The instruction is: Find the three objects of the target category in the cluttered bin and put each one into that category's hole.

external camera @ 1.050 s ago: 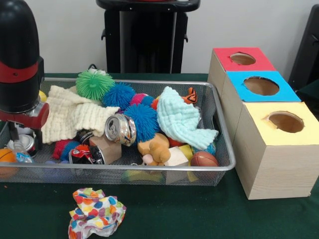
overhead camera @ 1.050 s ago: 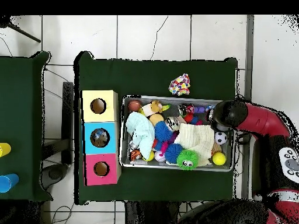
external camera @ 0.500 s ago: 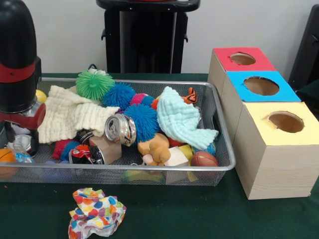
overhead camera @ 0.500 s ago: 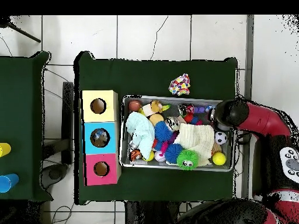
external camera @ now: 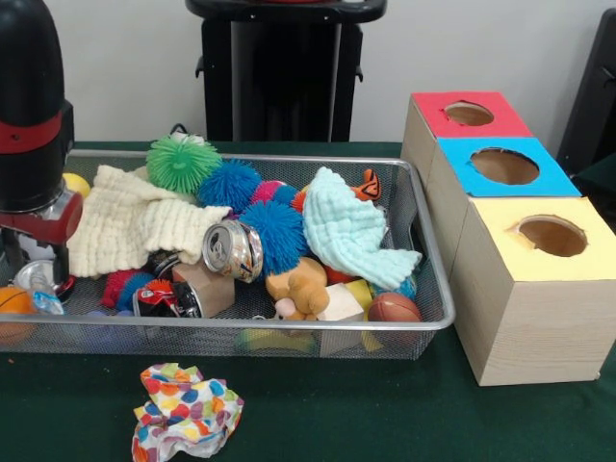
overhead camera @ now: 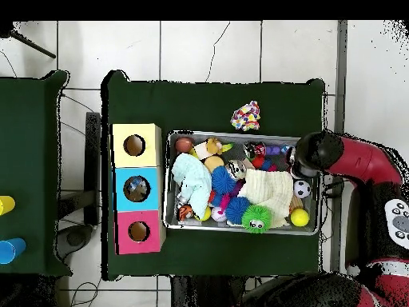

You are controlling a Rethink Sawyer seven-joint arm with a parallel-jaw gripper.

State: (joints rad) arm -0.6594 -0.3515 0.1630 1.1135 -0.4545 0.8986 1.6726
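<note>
A wire mesh bin [external camera: 289, 325] holds a jumble of things: a crushed silver can [external camera: 233, 250], a cream cloth [external camera: 135, 221], a light blue cloth [external camera: 351, 231], a green spiky ball [external camera: 183, 162], blue spiky balls [external camera: 272, 231] and a brown plush toy [external camera: 300, 284]. My gripper [external camera: 38, 269] hangs low over the bin's left end in the front view, beside the cream cloth and above an orange ball [external camera: 12, 303]. A clear crumpled piece [external camera: 34, 289] lies right at it. From overhead the gripper [overhead camera: 302, 164] is at the right end of the bin [overhead camera: 240, 134].
Three wooden boxes with round holes stand in a row beside the bin: red [external camera: 469, 114], blue [external camera: 505, 166], yellow [external camera: 551, 235]. A crumpled colourful paper [external camera: 185, 409] lies on the green table outside the bin. A soccer ball [overhead camera: 302, 189] and a yellow ball [overhead camera: 299, 217] sit near the gripper.
The arm has drifted a little toward the bin's end wall, leftward in the front view, and more of the cream cloth's edge shows. The rest of the clutter has not moved.
</note>
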